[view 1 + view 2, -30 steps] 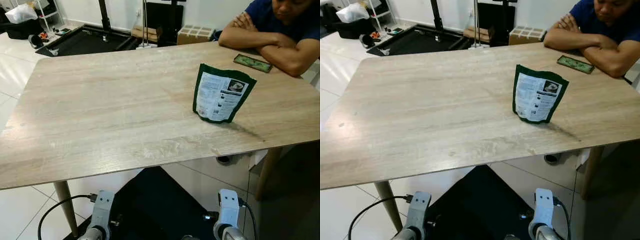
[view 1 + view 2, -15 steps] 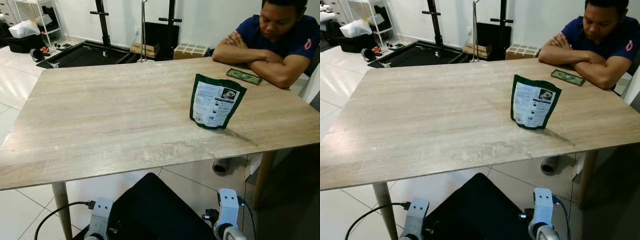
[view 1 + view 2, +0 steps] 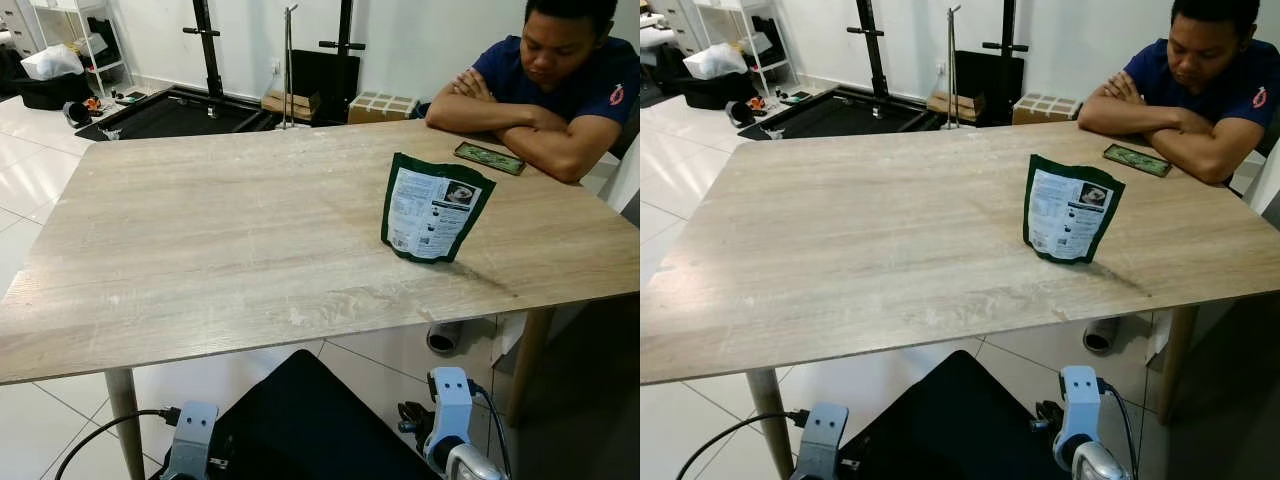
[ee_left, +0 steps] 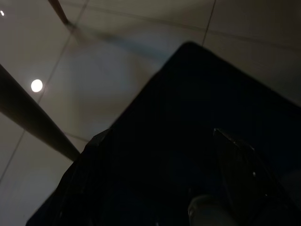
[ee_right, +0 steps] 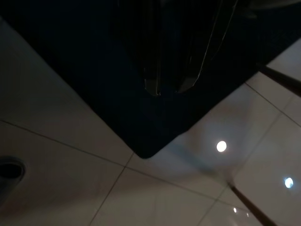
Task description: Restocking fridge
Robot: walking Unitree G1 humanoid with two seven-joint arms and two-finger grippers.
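Observation:
A green stand-up pouch [image 3: 432, 206] with a white printed label stands upright on the right half of a pale wooden table [image 3: 200, 230]. Nothing touches it. My left arm [image 3: 192, 448] and right arm [image 3: 449, 410] hang idle below the table's near edge, well short of the pouch. Both wrist views are dark, showing tiled floor and a black mat; the right gripper [image 5: 169, 87] is a dim shape against that mat.
A person [image 3: 540, 80] in a blue shirt sits at the far right corner with arms folded on the table, a phone [image 3: 489, 158] lying beside them. A black mat [image 3: 300, 420] covers the floor under the near edge. Black exercise gear [image 3: 180, 108] and a box [image 3: 382, 105] stand beyond the table.
The camera has tilted up and settled, bringing more of the person into view. The pouch stands where it was, and both arms still hang low.

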